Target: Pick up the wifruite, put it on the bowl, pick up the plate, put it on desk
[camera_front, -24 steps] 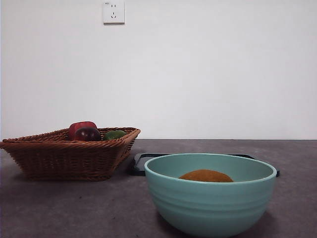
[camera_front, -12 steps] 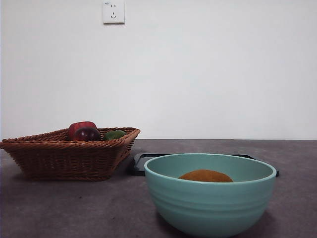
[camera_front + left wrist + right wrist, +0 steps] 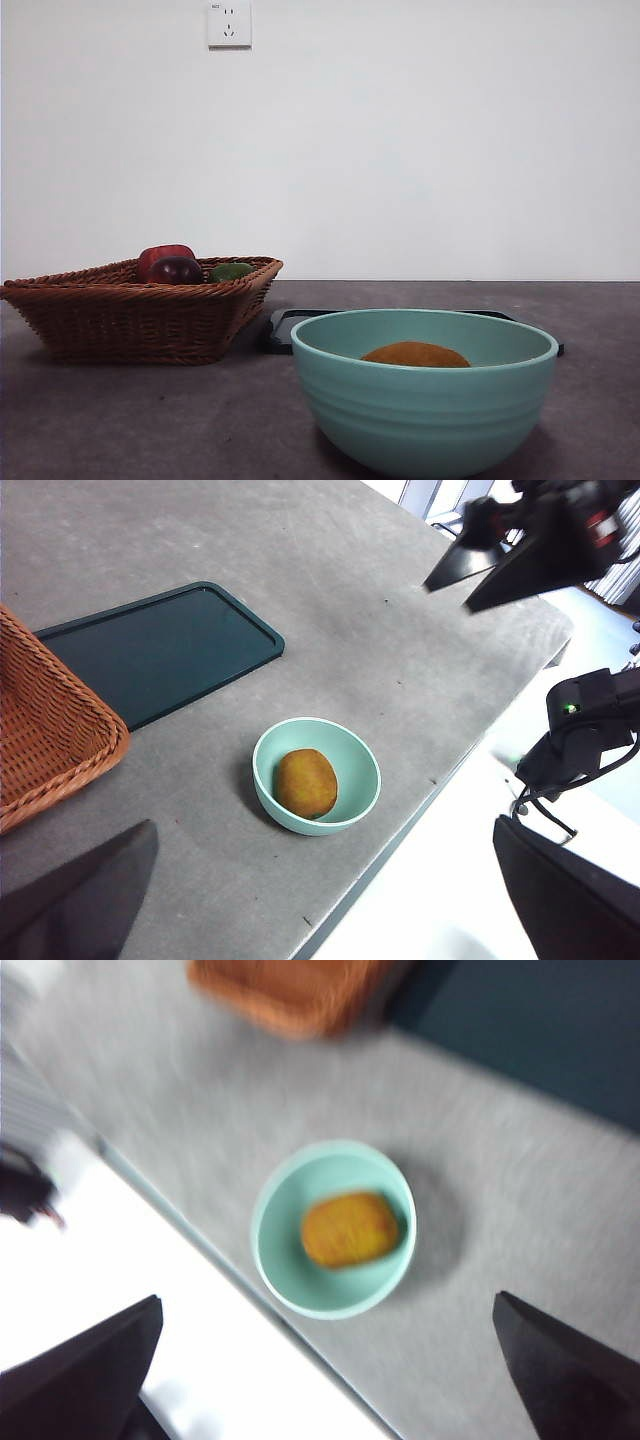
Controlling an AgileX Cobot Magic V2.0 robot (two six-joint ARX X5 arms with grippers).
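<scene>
The wifruite (image 3: 416,355) lies inside the mint-green bowl (image 3: 425,410), which stands on the dark grey desk (image 3: 150,420) close to its near edge; in the front view only the fruit's orange-brown top shows above the rim. In the left wrist view the wifruite (image 3: 306,783) rests on the floor of the bowl (image 3: 355,765), touching nothing else. The left gripper (image 3: 320,900) hangs high above the desk with its two black jaws spread wide and empty; the bowl and fruit lie well below it, seen between the jaws, apart from both. The right gripper (image 3: 325,1380) is likewise high over the desk (image 3: 520,1210), jaws set wide apart with nothing between them; its view is blurred, yet the wifruite (image 3: 350,1228) is plain in the middle of the bowl (image 3: 285,1270), well clear of either jaw. The right arm's dark jaws also appear in the left wrist view, raised over the far side of the desk (image 3: 400,630). Behind the bowl a flat dark green tray (image 3: 160,650) lies on the desk, just beside a brown wicker basket (image 3: 130,310). The basket holds a dark red fruit (image 3: 175,270) and a green fruit (image 3: 232,271). A white wall socket (image 3: 229,24) sits on the wall.
</scene>
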